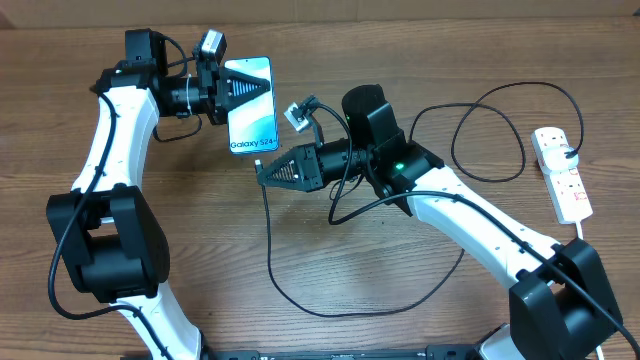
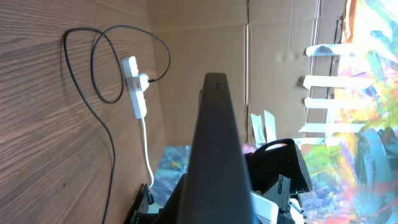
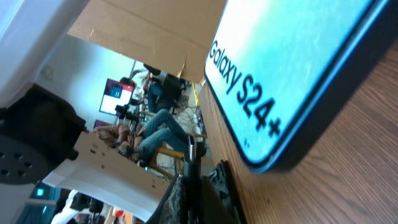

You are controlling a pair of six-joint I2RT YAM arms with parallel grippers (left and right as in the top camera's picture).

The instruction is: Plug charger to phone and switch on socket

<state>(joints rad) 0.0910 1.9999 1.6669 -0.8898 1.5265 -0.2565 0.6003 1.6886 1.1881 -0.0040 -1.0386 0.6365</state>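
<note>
My left gripper (image 1: 236,95) is shut on the phone (image 1: 251,108) and holds it with the lit screen up and the "Galaxy S24" end towards my right gripper. The left wrist view shows the phone edge-on (image 2: 217,137). My right gripper (image 1: 263,168) is shut on the charger connector tip (image 3: 193,152), just short of the phone's lower short edge (image 3: 292,68). The black charger cable (image 1: 300,300) loops over the table to a white plug (image 1: 570,153) in the white socket strip (image 1: 563,178) at the far right. The strip also shows in the left wrist view (image 2: 135,87).
A cardboard wall (image 1: 400,8) runs along the back of the wooden table (image 1: 200,260). The strip's thick white cord (image 2: 148,152) leaves past the table edge. Cable loops (image 1: 490,140) lie between my right arm and the strip.
</note>
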